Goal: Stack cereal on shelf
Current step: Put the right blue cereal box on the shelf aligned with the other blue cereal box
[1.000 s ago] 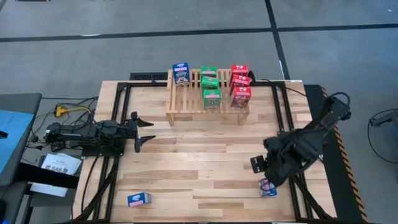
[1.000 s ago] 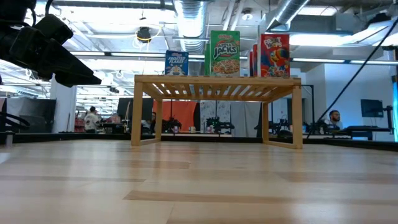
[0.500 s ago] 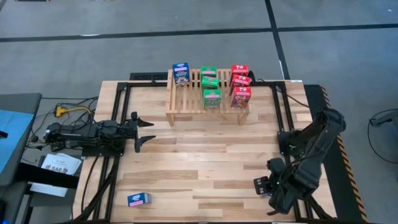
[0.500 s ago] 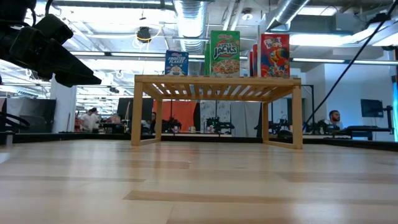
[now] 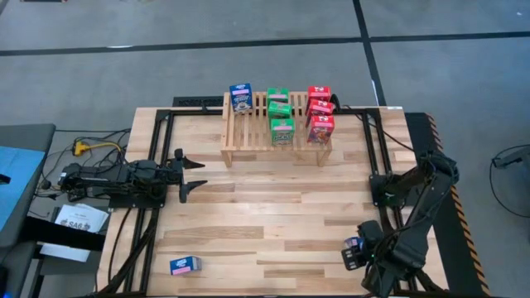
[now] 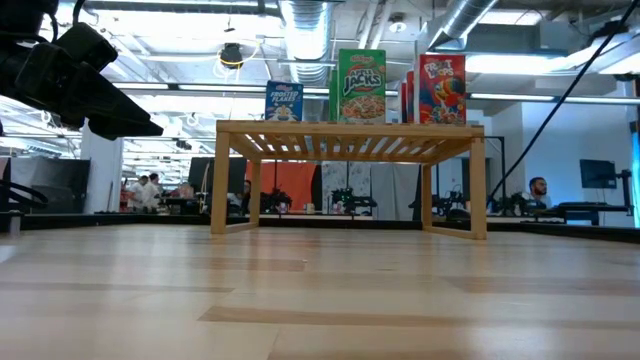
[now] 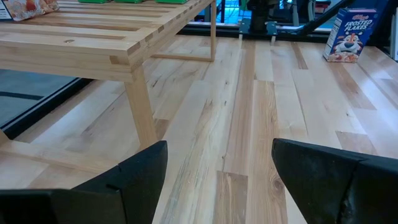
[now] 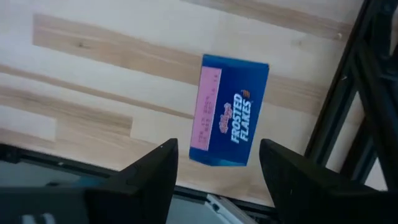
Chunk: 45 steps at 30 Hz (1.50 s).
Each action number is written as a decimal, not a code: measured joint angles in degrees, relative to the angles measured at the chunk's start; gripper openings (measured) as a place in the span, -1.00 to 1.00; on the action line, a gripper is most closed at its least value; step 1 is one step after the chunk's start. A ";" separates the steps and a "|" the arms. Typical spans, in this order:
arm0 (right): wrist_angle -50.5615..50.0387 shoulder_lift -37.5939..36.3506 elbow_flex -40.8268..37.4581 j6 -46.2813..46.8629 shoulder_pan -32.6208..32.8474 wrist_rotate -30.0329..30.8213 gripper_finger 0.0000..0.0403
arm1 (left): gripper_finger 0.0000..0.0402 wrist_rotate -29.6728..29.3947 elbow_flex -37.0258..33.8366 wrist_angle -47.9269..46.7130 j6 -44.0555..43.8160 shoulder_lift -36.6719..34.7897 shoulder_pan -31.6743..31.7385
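The shelf (image 5: pixel 276 128) stands at the table's far middle. On its slats stand one blue cereal box (image 5: pixel 240 98), three green ones (image 5: pixel 281 114) and three red ones (image 5: pixel 320 112). Another blue box (image 8: pixel 228 120) stands upright on the table by the near right corner. My right gripper (image 8: pixel 217 177) hangs open above it, pointing down, a finger on either side and clear of it. It hides most of this box in the high view. A third blue box (image 5: pixel 185 265) stands near the near left corner. My left gripper (image 5: pixel 195 175) waits open at the table's left.
The black frame rail (image 8: pixel 357 93) runs right beside the blue box at the table's right edge. Bare wood lies between the shelf and the near edge. Cables and papers (image 5: pixel 79 219) lie off the table's left side.
My right gripper has swung toward the table's near edge and sunk lower. It now stands over the blue box at the near right corner. No box has moved.
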 joint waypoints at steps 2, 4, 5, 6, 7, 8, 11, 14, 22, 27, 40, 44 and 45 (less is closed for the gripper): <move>0.14 -0.10 0.00 0.00 0.40 0.17 0.27 | 0.39 0.00 -0.02 -0.02 0.00 0.00 0.01; -0.12 0.36 0.02 0.02 0.46 0.17 0.32 | 0.39 0.00 0.00 0.00 0.00 0.00 -0.01; -0.31 0.77 0.01 0.00 0.46 0.17 0.36 | 0.39 0.01 -0.02 -0.01 0.00 0.00 0.00; -0.28 1.05 0.00 -0.12 0.48 0.10 0.41 | 0.39 0.01 -0.01 -0.02 0.00 0.00 0.01; -0.30 1.39 0.01 -0.27 0.50 0.07 0.46 | 0.39 0.01 -0.02 -0.02 0.00 0.00 0.01; -0.28 1.65 0.02 -0.31 0.45 0.00 0.51 | 0.39 0.02 -0.01 -0.02 0.00 0.00 -0.01; -0.34 2.99 0.00 -1.18 0.45 -0.21 0.69 | 0.39 0.00 -0.02 -0.02 0.00 0.00 0.01; -0.22 4.23 0.00 -1.99 0.46 -0.61 0.84 | 0.39 0.01 0.00 -0.02 0.00 0.00 0.00; -0.18 7.57 -0.01 -1.99 -0.12 -1.88 0.93 | 0.39 0.01 -0.01 -0.02 0.00 0.00 0.00; 0.14 9.47 -0.02 -2.36 -1.28 -2.62 0.83 | 0.39 0.01 0.00 -0.02 0.00 -0.01 0.01; 1.51 10.25 -0.02 -2.49 -4.65 -3.34 0.24 | 0.39 0.01 0.00 -0.02 0.00 0.00 0.00; 1.96 10.25 -0.02 -4.04 -5.64 -3.34 0.10 | 0.39 0.02 0.00 -0.02 0.00 0.00 0.00; 2.17 10.25 -0.02 -4.70 -5.99 -3.34 0.07 | 0.39 0.02 0.00 -0.02 0.00 0.00 0.01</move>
